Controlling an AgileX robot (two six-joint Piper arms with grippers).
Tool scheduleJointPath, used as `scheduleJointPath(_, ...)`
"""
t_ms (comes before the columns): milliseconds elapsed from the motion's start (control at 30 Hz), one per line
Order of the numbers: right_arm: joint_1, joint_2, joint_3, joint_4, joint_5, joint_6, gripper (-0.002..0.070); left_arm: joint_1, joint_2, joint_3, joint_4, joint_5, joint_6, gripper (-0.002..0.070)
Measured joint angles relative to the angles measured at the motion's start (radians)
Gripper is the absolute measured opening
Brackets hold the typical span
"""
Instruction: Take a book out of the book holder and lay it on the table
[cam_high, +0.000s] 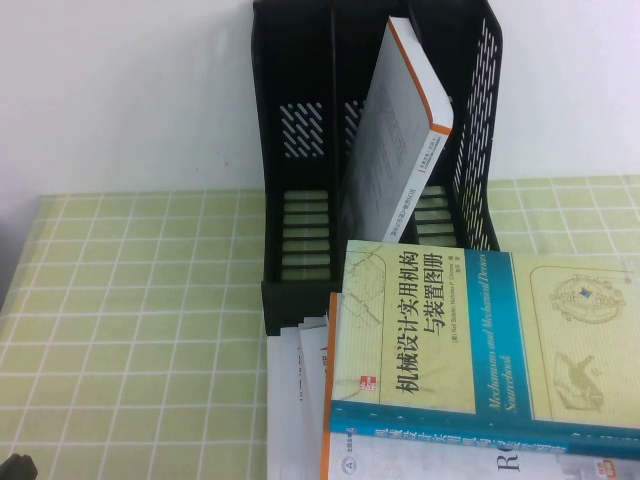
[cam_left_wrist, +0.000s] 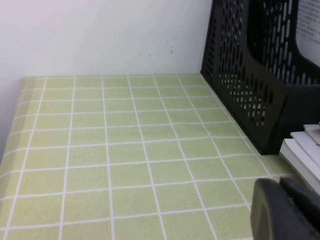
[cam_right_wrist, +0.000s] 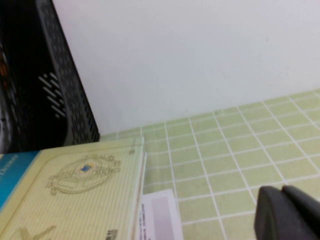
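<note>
The book (cam_high: 480, 340), pale yellow with a blue band and blue spine, lies flat on a stack of other books on the table (cam_high: 130, 300) in front of the black book holder (cam_high: 300, 150). Its cover also shows in the right wrist view (cam_right_wrist: 75, 185). My left gripper (cam_left_wrist: 280, 184) is shut and empty, low over the green cloth left of the holder (cam_left_wrist: 245, 75); a dark part of it shows at the high view's bottom left corner (cam_high: 14, 467). My right gripper (cam_right_wrist: 283, 191) is shut and empty, over the cloth to the right of the book, out of the high view.
A thinner white book with an orange edge (cam_high: 400, 140) leans inside the holder. White books and papers (cam_high: 295, 380) lie under the yellow book, and a white book (cam_high: 560, 465) shows at the front edge. A white wall stands behind the table.
</note>
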Motion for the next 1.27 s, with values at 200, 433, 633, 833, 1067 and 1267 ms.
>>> scheduleJointPath(200, -0.059, -0.113, 0.004, -0.096, 0.197, 0.068, -0.0002, 0.0, -0.002, 0.0, 0.0, 0.002, -0.002, -0.0003)
scheduleJointPath(433, -0.064, -0.113, 0.007, -0.574, 0.305, 0.592, -0.0002, 0.0, -0.002, 0.0, 0.0, 0.004, -0.002, -0.0003)
scheduleJointPath(633, 0.018, -0.113, 0.007, -0.644, 0.305, 0.628, -0.0002, 0.0, -0.002, 0.0, 0.0, 0.004, -0.002, -0.0003)
scheduleJointPath(833, 0.037, -0.113, 0.007, -0.648, 0.305, 0.628, -0.0002, 0.0, -0.002, 0.0, 0.0, 0.004, -0.002, -0.0003)
scheduleJointPath(1067, 0.037, -0.113, 0.007, -0.652, 0.305, 0.627, -0.0002, 0.0, -0.002, 0.0, 0.0, 0.004, -0.002, -0.0002)
scheduleJointPath(1267, 0.037, -0.113, 0.007, -0.652, 0.305, 0.625, -0.0002, 0.0, -0.002, 0.0, 0.0, 0.004, -0.002, -0.0003)
